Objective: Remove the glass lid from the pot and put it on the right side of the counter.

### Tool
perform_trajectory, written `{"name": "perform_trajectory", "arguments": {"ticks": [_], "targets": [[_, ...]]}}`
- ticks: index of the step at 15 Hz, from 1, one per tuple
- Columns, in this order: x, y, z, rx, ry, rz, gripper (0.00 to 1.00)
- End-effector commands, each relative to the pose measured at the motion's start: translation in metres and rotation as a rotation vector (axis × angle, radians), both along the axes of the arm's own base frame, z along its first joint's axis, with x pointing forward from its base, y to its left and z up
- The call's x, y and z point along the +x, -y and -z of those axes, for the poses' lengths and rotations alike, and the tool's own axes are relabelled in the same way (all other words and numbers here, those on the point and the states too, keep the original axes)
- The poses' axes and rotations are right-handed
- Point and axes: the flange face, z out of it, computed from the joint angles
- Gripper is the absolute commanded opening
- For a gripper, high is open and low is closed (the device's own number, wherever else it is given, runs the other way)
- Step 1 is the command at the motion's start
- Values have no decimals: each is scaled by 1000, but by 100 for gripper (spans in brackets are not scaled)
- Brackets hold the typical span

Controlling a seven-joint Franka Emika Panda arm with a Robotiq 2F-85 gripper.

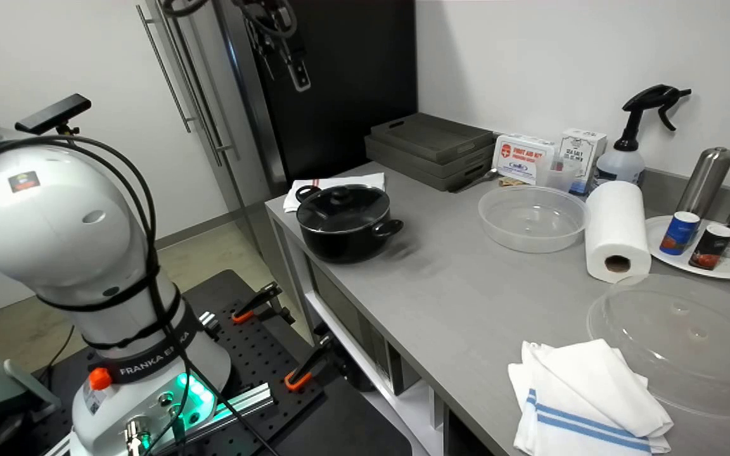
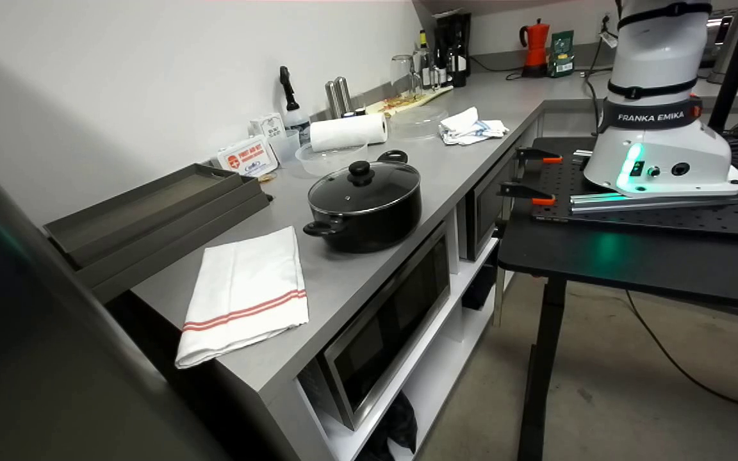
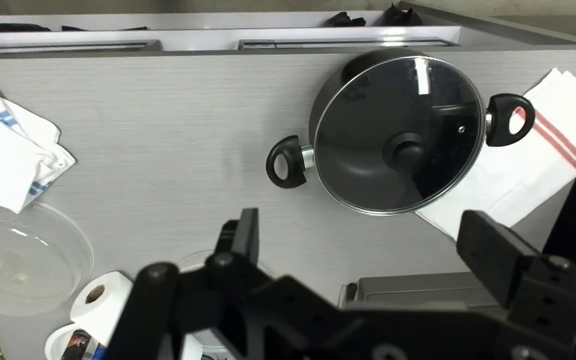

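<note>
1. Wrist view: gripper [image 3: 361,222] jaws wide apart; glass lid [image 3: 383,122] sits on pot [image 3: 322,102].
2. In an exterior view: pot on counter [image 1: 441,304] near front edge, gripper high up.
3. In an exterior view: glass lid level, red-striped towel [image 2: 247,275] beside pot.

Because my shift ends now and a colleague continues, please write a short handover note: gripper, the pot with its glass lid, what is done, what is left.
Gripper: open, holding nothing, above the counter.
Pot: on the counter near its front edge, close to the red-striped towel.
Glass lid: on the pot, black knob up.
Done: lid not yet removed.
Left: grip the knob, lift the lid, put it on the counter's right side.
</note>
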Motion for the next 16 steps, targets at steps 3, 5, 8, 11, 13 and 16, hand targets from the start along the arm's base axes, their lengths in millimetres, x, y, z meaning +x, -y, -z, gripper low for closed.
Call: {"name": "perform_trajectory", "arguments": {"ticks": [3,5,8,11,13,16], "targets": [[48,-20,18,-49,-85,-2,100],[63,-27,26,-67,-114,-2,100],[87,-37,39,-100,-160,3,100],[112,-49,56,-140,-208,-2,100],[127,-55,70,-158,-237,-19,100],[150,-62,92,-168,-277,-53,100]]}}
